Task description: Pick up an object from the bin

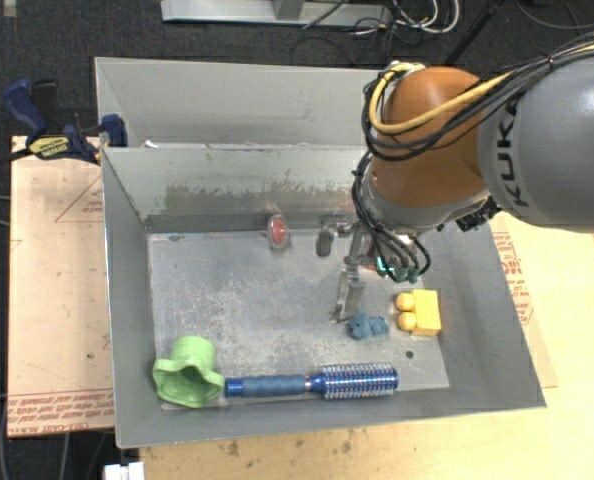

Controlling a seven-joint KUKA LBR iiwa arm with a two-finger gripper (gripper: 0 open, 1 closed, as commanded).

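Over the grey bin [227, 298] the end effector [346, 313] is being held, a small blue piece [368, 326] just to its view-right; its state cannot be told.

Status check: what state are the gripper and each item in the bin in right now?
Small blue knobbly plastic piece: loose on the bin floor.
Yellow rectangular plastic block: resting flat, untouched.
Blue plastic hairbrush: lying flat along the front wall.
Green soft crumpled cup: on its side, front-left corner.
Small red object: at the back wall; state unclear.
Gripper: lowered, just left of the blue piece.
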